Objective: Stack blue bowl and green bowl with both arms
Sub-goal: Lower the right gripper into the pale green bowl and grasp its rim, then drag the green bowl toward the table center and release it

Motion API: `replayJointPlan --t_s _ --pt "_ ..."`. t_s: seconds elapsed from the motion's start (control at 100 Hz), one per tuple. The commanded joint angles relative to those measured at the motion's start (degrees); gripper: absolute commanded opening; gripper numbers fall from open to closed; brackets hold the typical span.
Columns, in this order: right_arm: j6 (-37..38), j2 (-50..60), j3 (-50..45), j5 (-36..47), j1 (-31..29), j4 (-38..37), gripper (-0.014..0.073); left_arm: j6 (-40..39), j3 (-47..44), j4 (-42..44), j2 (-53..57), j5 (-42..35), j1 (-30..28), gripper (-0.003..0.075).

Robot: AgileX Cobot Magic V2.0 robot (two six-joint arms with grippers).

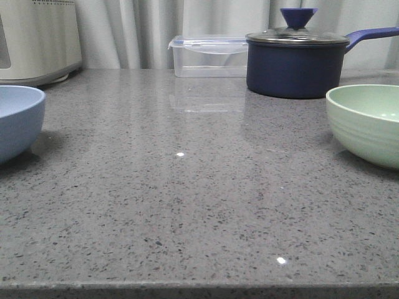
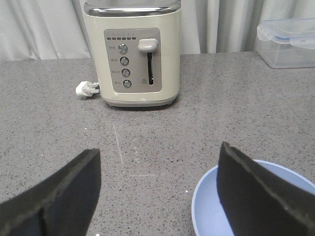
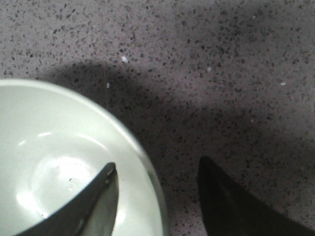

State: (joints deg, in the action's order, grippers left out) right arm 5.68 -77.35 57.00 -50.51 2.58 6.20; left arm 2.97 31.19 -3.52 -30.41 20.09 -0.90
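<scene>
Surface: grey speckled stone counter point(image 1: 187, 205), glossy; pale curtains point(image 1: 143, 31) behind.
Blue bowl point(image 1: 17, 121): smooth matte periwinkle, at the counter's left edge.
Green bowl point(image 1: 368, 121): mint, faintly ridged outside, at the right edge.
Left gripper point(image 2: 157, 191): spread apart, one finger over the blue bowl's rim.
Right gripper point(image 3: 157, 196): spread apart, straddling the green bowl's wall.
Back: cream toaster point(image 2: 133, 54), clear container point(image 1: 209, 56), navy saucepan point(image 1: 296, 62).

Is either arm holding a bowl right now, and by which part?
Nothing is held yet. The right gripper is open, its fingers straddling the green bowl's rim. The left gripper is open, with one finger over the blue bowl.
</scene>
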Motion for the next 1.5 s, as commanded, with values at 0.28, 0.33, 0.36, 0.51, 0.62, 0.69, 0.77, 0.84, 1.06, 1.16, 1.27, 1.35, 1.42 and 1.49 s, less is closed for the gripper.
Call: replayJointPlan --t_s 0.28,0.33,0.36,0.51,0.62,0.69,0.77,0.84,1.06,1.16,1.27,1.35,1.42,1.49 --pt "-0.7 1.3 2.0 1.5 -0.2 0.4 0.0061 -0.5 2.0 -0.3 -0.5 -4.4 0.1 0.0492" --pt "-0.7 1.3 2.0 1.5 -0.2 0.4 0.0027 -0.5 2.0 -0.3 -0.5 -4.4 0.1 0.0492" --pt "-0.7 1.3 2.0 1.5 -0.2 0.4 0.0006 -0.5 2.0 -0.3 -0.5 -4.4 0.1 0.0492" --pt "-0.7 1.3 2.0 1.7 -0.2 0.4 -0.0065 -0.5 2.0 -0.3 -0.5 -4.4 0.1 0.0492" --pt "-0.7 1.4 2.2 2.0 -0.2 0.4 -0.0068 -0.5 2.0 -0.3 -0.5 -4.4 0.1 0.0492" --pt "-1.0 1.4 3.4 0.9 0.0 0.7 -0.0068 -0.5 2.0 -0.3 -0.5 -4.4 0.1 0.0492" --pt "-1.8 1.4 5.5 -0.3 1.1 0.7 -0.0068 -0.5 2.0 -0.3 -0.5 -4.4 0.1 0.0492" --pt "-1.8 1.4 7.4 -0.7 2.9 1.1 -0.0068 -0.5 2.0 -0.3 -0.5 -4.4 0.1 0.0492" --pt "-1.8 -0.8 11.5 0.3 13.5 2.8 -0.0067 -0.5 2.0 -0.3 -0.5 -4.4 0.1 0.0492" --pt "-1.8 -3.5 13.3 1.1 18.9 3.1 -0.0067 -0.5 2.0 -0.3 -0.5 -4.4 0.1 0.0492" --pt "-1.8 -6.5 15.1 3.3 24.3 3.1 -0.0067 -0.5 2.0 -0.3 -0.5 -4.4 0.1 0.0492" --pt "-1.8 -8.5 16.3 5.0 27.5 3.1 -0.0067 -0.5 2.0 -0.3 -0.5 -4.4 0.1 0.0492" --pt "-1.8 -10.3 17.3 5.6 29.1 3.1 -0.0067 -0.5 2.0 -0.3 -0.5 -4.4 0.1 0.0492" --pt "-1.8 -12.0 18.9 5.3 30.4 3.1 -0.0067 -0.5 2.0 -0.3 -0.5 -4.4 0.1 0.0493"
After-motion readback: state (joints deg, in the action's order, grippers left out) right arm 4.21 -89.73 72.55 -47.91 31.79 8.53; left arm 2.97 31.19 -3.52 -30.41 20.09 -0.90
